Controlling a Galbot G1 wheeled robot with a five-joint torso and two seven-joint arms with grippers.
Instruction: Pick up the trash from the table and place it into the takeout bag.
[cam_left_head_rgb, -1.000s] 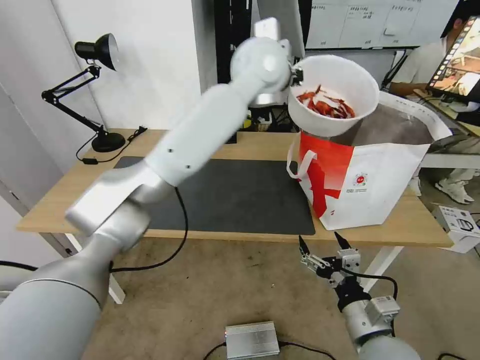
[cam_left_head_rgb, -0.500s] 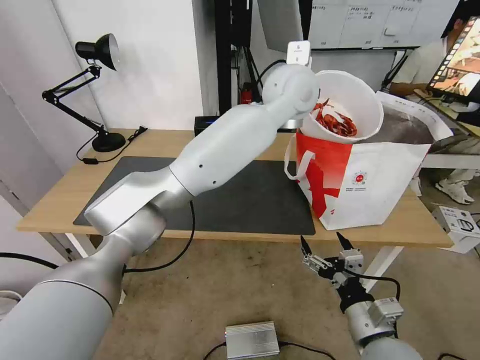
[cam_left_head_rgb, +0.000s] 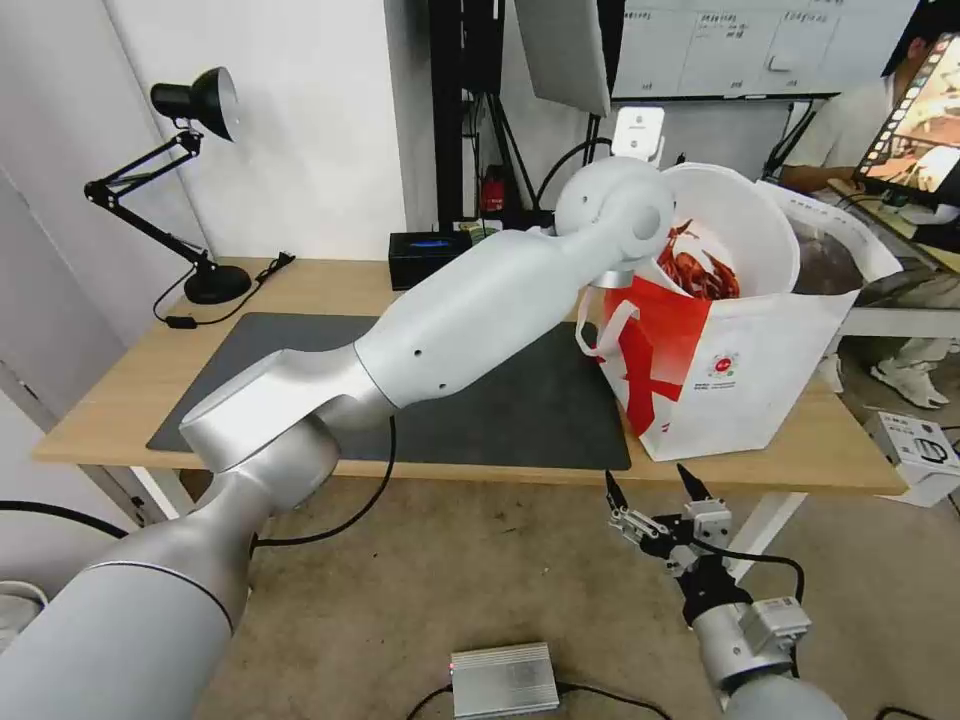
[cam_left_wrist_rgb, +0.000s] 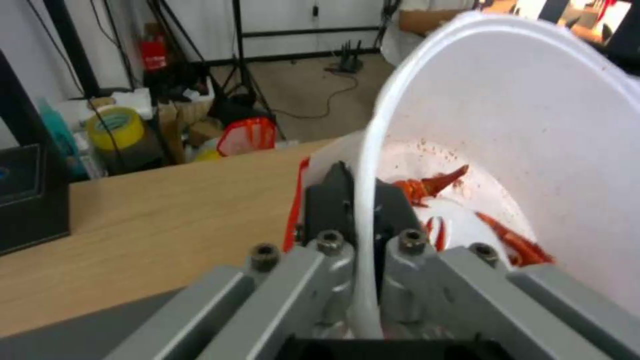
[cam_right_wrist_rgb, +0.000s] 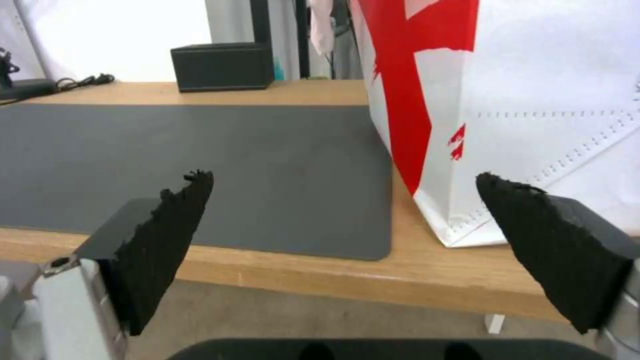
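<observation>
The left gripper (cam_left_wrist_rgb: 360, 220) is pinching the white bowl (cam_left_head_rgb: 740, 225) by its rim, lowering it into the takeout bag (cam_left_head_rgb: 740, 370) at the desk's (cam_left_head_rgb: 120, 400) right end with the shells still inside it, while the right gripper (cam_left_head_rgb: 655, 495) is waiting spread below the front edge.

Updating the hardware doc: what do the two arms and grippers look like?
Left arm: smooth white and silver shells, round joint caps, black cable near the shoulder. Left gripper: black fingers on a grey bolted mount. Right gripper: pointed black fingers with ridged pads, silver linkage, black cable and wrist collar.
</observation>
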